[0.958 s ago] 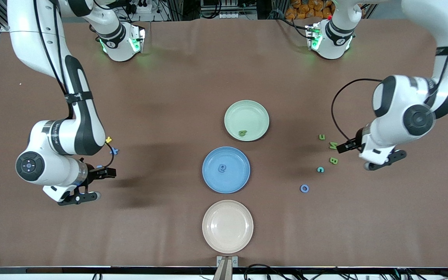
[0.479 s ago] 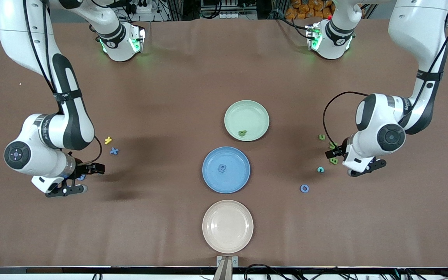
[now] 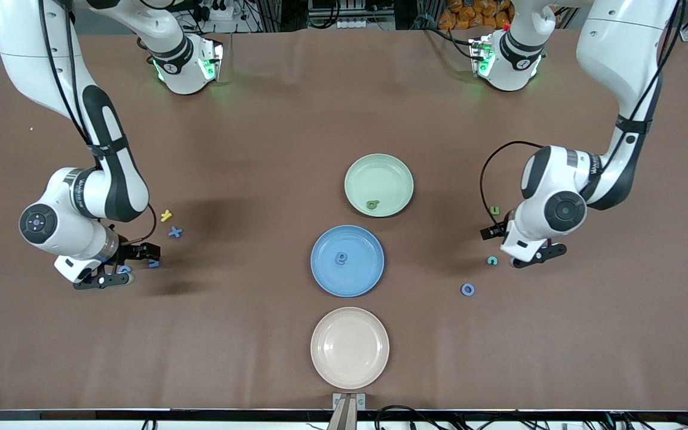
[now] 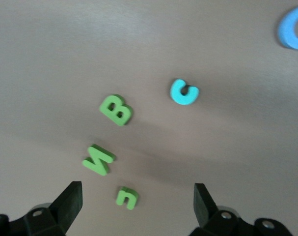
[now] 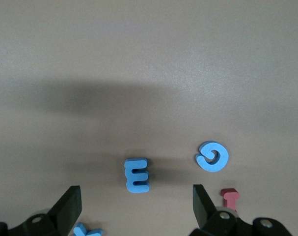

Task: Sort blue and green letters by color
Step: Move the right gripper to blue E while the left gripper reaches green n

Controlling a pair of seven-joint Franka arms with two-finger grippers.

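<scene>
Three plates are seen in a row along the middle of the table in the front view: a green plate [image 3: 378, 179] farthest from the camera with one green letter [image 3: 372, 205] in it, a blue plate [image 3: 347, 275] with one blue letter [image 3: 340, 258] in it, and a bare pink plate [image 3: 349, 347] nearest. The left gripper [image 4: 137, 202] is held low over a cluster of letters toward the left arm's end of the table, its jaws standing wide apart with nothing between them. In its wrist view a green B [image 4: 116, 109], a green M [image 4: 98, 159], a small green n [image 4: 126, 197], a cyan C [image 4: 183, 92] and the edge of a blue O [image 4: 292, 30] are shown; in the front view the B and M are hidden under the arm. The right gripper [image 5: 136, 209] hovers low over letters toward the right arm's end, jaws likewise apart and empty. A blue E [image 5: 137, 175], a curled blue letter [image 5: 212, 156] and a red letter [image 5: 231, 197] (barely visible from the front) are shown in its wrist view, whereas the yellow letter [image 3: 166, 215] and blue X [image 3: 175, 232] are plain only in the front view.
</scene>
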